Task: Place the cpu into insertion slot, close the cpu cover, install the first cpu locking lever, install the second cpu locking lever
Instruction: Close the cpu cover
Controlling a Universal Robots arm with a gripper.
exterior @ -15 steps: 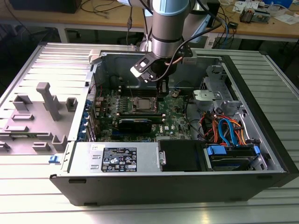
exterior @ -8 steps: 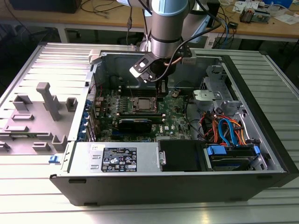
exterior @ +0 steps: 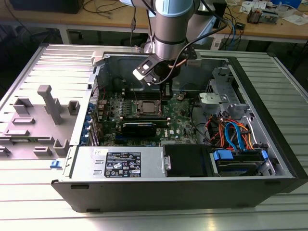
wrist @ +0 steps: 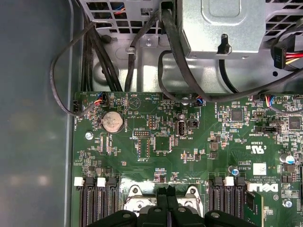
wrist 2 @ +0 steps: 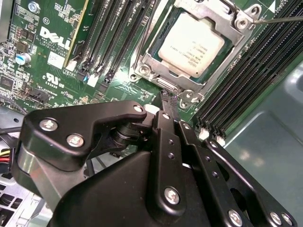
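Note:
The cpu [wrist 2: 191, 45], a small square chip with a silvery-tan top, lies flat in the socket on the green motherboard [wrist 2: 52, 61]. The cpu cover [wrist 2: 158, 64], a thin silvery frame, lies down around it. A thin lever rod [wrist 2: 279, 20] sticks out past one socket corner, and another rod [wrist 2: 144, 35] runs along the opposite side. My gripper [wrist 2: 165, 98] is shut with nothing in it, its black tips just off the socket's edge. In the first wrist view the gripper [wrist: 166, 191] sits between two socket corners. In the exterior view the gripper [exterior: 167, 96] hangs just right of the cpu [exterior: 148, 107].
Black memory slots [wrist 2: 246, 80] flank the socket on both sides. A coin cell [wrist: 112, 122] and black cables [wrist: 175, 52] lie beyond the gripper. The case holds a drive cage [exterior: 221, 86], coloured cables [exterior: 231, 132] and a power supply [exterior: 120, 163]. Grey fixtures [exterior: 48, 103] stand at the exterior view's left.

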